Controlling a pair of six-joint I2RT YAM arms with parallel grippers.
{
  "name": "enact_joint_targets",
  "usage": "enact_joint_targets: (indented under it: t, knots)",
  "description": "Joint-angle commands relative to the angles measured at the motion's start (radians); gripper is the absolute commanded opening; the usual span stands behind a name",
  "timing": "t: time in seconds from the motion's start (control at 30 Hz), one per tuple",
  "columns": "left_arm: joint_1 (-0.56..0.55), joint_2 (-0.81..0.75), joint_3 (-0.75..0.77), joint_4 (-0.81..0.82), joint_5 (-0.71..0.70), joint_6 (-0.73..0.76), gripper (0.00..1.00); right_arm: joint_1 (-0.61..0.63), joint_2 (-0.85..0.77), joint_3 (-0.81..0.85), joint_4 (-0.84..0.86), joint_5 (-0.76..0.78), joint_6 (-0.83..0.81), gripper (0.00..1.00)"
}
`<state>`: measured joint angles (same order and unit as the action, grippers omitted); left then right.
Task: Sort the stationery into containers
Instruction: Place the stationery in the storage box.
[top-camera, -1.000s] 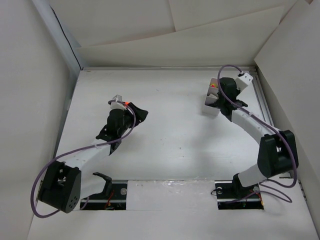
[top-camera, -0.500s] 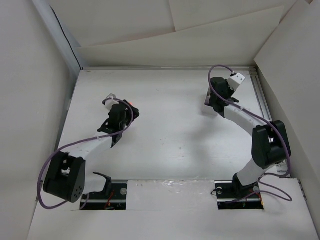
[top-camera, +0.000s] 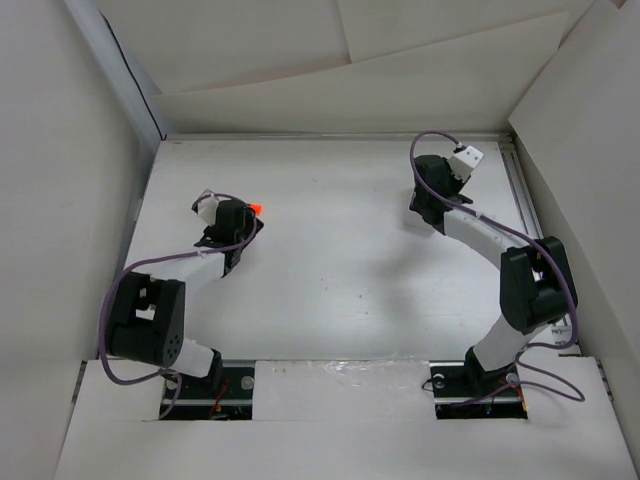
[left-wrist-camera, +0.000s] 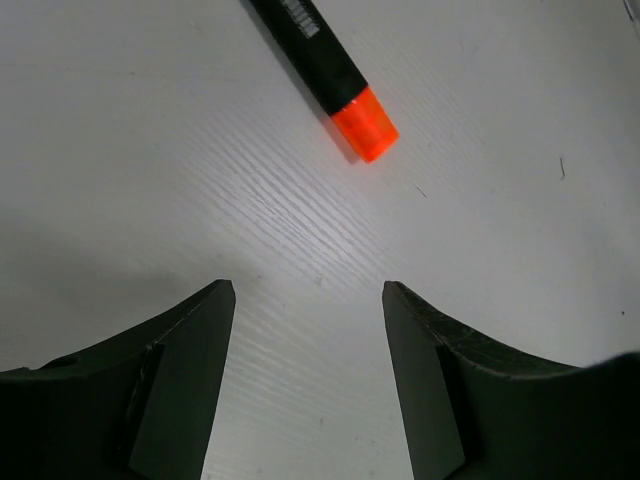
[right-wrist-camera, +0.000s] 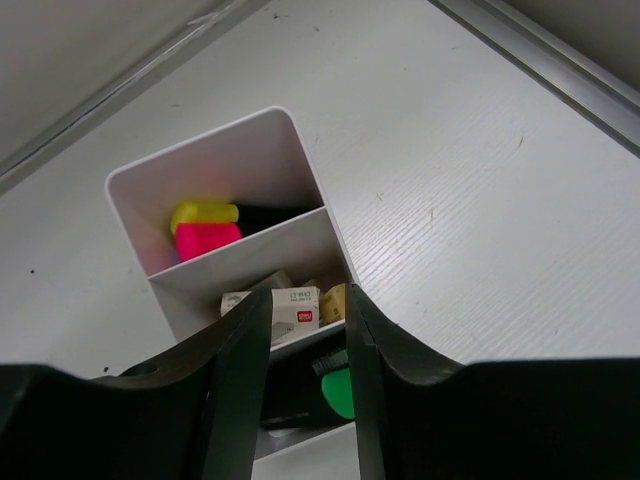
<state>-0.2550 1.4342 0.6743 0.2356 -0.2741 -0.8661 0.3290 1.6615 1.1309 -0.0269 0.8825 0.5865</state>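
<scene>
Stationery lies in two places. An orange-capped marker (left-wrist-camera: 330, 70), black in the body, rests flat on the bench (left-wrist-camera: 500, 200) at 12 o'clock from the left claw (left-wrist-camera: 308, 290) and apart from it. That claw's jaws stand wide with nothing between them. In the top view this pair sits toward 9 o'clock of the bench.

The right claw (right-wrist-camera: 305, 300) hangs over the white box (right-wrist-camera: 215, 150), toward 2 o'clock of the bench. The box's end compartment, at 11 o'clock from the claw, holds a yellow-ended marker (right-wrist-camera: 203, 212) and a pink-ended marker (right-wrist-camera: 207, 240). The next compartment holds a small white labelled piece (right-wrist-camera: 297, 305) and a tan piece (right-wrist-camera: 334, 300). A green-ended marker (right-wrist-camera: 338, 392) shows low between the jaws, which stand a narrow gap apart. Whether they grip it I cannot tell.
</scene>
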Motion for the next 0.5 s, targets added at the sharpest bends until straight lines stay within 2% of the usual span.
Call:
enact_joint_targets:
  t: [0.0, 0.23, 0.33, 0.47]
  knots:
    - [0.046, 0.021, 0.039, 0.008, 0.036, -0.028, 0.57, 0.015, -0.011, 0.041, -0.002, 0.003, -0.007, 0.41]
    - [0.056, 0.068, 0.119, -0.045, -0.042, -0.046, 0.57, 0.033, -0.075, 0.009, -0.002, -0.033, 0.004, 0.44]
    - [0.056, 0.098, 0.152, -0.070, -0.068, -0.056, 0.57, 0.056, -0.159, -0.029, -0.021, -0.045, 0.013, 0.50]
    - [0.056, 0.184, 0.228, -0.120, -0.119, -0.056, 0.57, 0.079, -0.287, -0.085, -0.021, -0.158, 0.013, 0.61]
